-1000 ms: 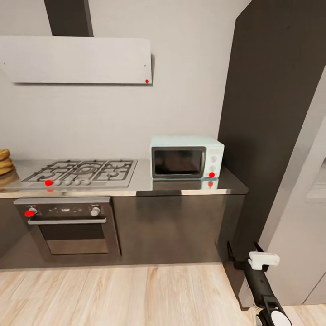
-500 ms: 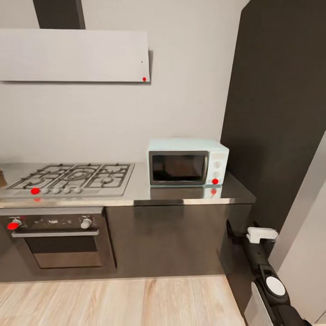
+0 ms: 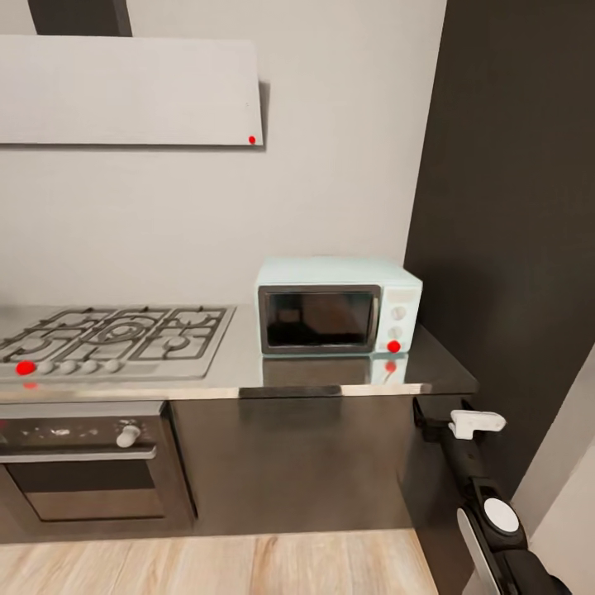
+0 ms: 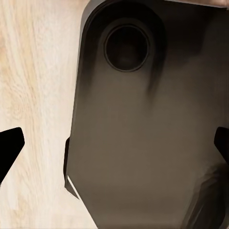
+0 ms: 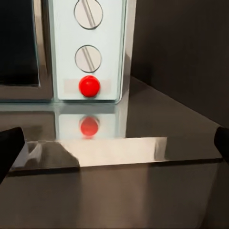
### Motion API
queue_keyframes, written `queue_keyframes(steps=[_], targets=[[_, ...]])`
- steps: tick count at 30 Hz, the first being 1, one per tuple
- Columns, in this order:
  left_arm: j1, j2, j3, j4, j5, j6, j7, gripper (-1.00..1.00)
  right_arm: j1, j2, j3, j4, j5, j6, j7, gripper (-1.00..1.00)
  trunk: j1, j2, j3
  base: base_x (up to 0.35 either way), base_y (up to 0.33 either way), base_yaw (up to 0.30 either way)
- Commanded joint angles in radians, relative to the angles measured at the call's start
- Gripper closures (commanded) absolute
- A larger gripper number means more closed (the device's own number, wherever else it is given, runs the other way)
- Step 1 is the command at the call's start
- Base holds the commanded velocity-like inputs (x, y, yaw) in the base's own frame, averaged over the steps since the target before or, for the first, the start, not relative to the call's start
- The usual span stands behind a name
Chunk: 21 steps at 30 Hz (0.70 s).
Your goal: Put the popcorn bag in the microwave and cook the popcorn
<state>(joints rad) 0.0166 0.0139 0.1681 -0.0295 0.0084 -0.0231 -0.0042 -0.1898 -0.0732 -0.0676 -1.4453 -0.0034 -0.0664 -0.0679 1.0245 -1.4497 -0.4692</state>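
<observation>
Microwave point(image 3: 339, 307) on countertop point(image 3: 330, 376), ahead-left of right gripper point(image 3: 478, 424); right arm nearer. Right fingers spread, empty.

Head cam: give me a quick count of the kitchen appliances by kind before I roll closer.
microwave: 1
gas hob: 1
built-in oven: 1
extractor hood: 1
Total: 4

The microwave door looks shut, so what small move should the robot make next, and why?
Probably ease the right gripper forward toward the microwave. Its dark door is closed, the open fingers hang just short of the countertop edge, facing the red button, nothing held.
</observation>
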Motion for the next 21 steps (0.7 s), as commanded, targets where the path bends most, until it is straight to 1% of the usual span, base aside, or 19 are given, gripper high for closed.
queue_keyframes(steps=[1, 4, 6, 19, 21], targets=[[0.000, 0.000, 0.005, -0.001, 0.001, -0.001, 0.000, -1.00, 0.000, 0.000, 0.002, 0.000, -0.001, -0.003, -0.003, -1.00, 0.000, 0.000, -0.001, 0.275, -0.005, 0.000], [0.000, 0.000, 0.005, -0.001, 0.001, -0.001, 0.000, -1.00, 0.000, 0.000, 0.006, 0.000, -0.001, -0.003, -0.001, -1.00, 0.000, 0.000, -0.001, 0.272, -0.001, 0.000], [0.000, 0.000, 0.005, -0.001, 0.001, -0.001, 0.000, -1.00, 0.000, 0.001, 0.012, 0.000, -0.001, -0.004, -0.001, -1.00, 0.000, 0.000, -0.001, 0.147, 0.000, 0.000], [0.000, -0.002, 0.005, -0.003, 0.001, -0.001, 0.000, -1.00, 0.000, 0.001, 0.015, 0.000, -0.001, -0.003, 0.005, -1.00, 0.000, 0.000, -0.001, 0.009, 0.000, 0.000], [0.000, -0.005, 0.005, -0.003, 0.001, 0.000, 0.000, -1.00, 0.000, 0.001, 0.015, 0.000, -0.001, -0.003, 0.005, -1.00, -0.007, 0.014, 0.005, 0.000, 0.000, 0.000]])
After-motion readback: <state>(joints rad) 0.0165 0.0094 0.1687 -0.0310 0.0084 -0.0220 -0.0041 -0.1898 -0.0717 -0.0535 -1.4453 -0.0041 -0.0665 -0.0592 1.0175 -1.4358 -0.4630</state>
